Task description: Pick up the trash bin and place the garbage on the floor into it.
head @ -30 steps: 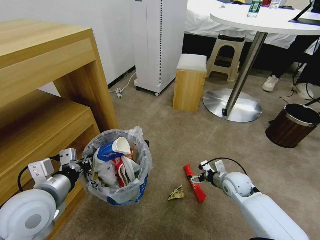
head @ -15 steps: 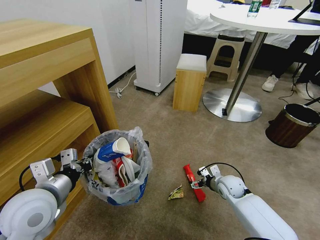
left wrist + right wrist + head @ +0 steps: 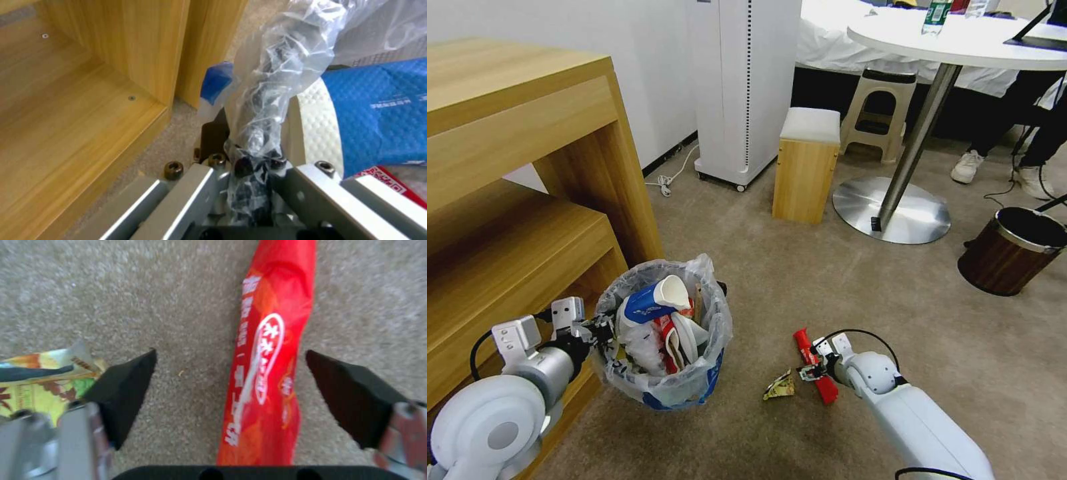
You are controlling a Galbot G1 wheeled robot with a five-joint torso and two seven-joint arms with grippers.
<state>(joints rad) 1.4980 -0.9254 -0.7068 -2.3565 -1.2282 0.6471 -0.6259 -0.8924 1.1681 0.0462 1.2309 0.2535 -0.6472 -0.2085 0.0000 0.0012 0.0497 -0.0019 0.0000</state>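
Note:
The trash bin (image 3: 684, 387), lined with a crinkled clear bag, hangs just off the beige floor (image 3: 800, 287) beside the wooden shelf. It holds cups, slippers and other litter. My left gripper (image 3: 602, 331) is shut on the bin's near rim and bag (image 3: 260, 133). A long red wrapper (image 3: 816, 366) lies on the carpet right of the bin, and a crumpled yellow wrapper (image 3: 780, 387) lies just left of it. My right gripper (image 3: 812, 365) is low over the red wrapper (image 3: 265, 373), open, with one black finger (image 3: 126, 390) on each side of it. The yellow wrapper (image 3: 35, 383) lies beside one finger.
A wooden shelf unit (image 3: 514, 200) stands close on the left. Farther back are a white tower appliance (image 3: 744, 87), a wooden stool (image 3: 806, 163), a plastic stool (image 3: 880, 113) and the round table's metal base (image 3: 894, 210). A brown wood-look bin (image 3: 1014, 250) stands at the right.
My right gripper has moved lower, from above the red wrapper to straddling it. The left arm and the bin have hardly moved.

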